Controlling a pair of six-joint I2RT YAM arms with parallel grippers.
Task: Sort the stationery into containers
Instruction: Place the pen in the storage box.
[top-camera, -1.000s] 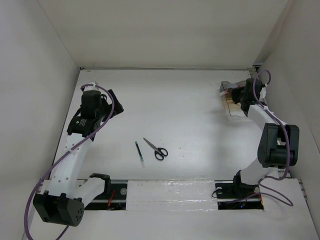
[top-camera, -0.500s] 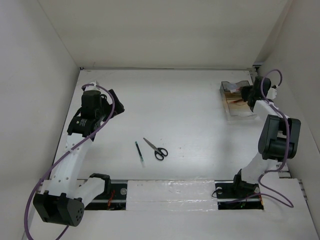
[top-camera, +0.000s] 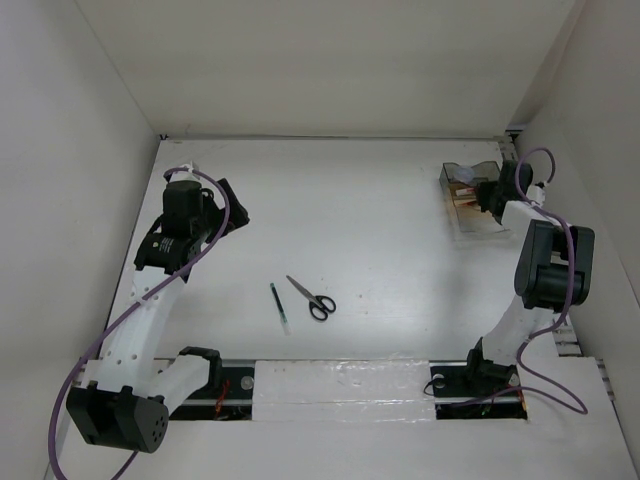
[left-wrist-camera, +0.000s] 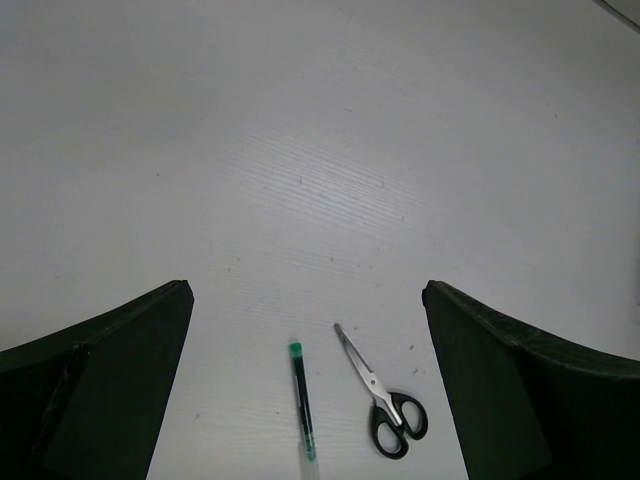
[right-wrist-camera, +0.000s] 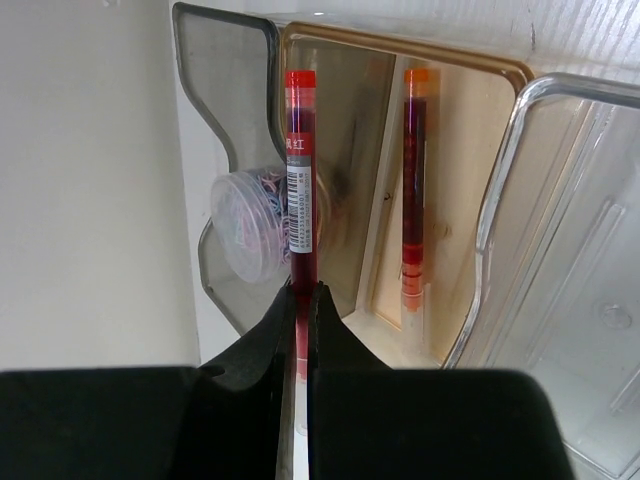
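Currently, the right arm reaches to the far right corner of the counter (top-camera: 360, 200), upper link raised steeply and wrist bent over the organiser (right-wrist-camera: 225, 80). The right tool (right-wrist-camera: 301, 290) is clamped on the lower end of the red-and-white pen (right-wrist-camera: 299, 170), fingers pressed together on the barrel. The pen points away from the wrist, its red cap at the organiser's far rim and its barrel over the wall between the smoky compartment and the amber one. A small round clear tub of coloured bits lies in the smoky compartment, and an orange-capped pen (right-wrist-camera: 415, 180) lies along the amber one. The left arm rises along the left side, wrist high and angled toward the counter's middle. The left tool (left-wrist-camera: 305, 290) is spread wide and grips nothing. The scissors (left-wrist-camera: 385, 410) and the thin dark pen (left-wrist-camera: 302, 400) lie just beside each other on the near middle of the counter, well apart from the organiser.
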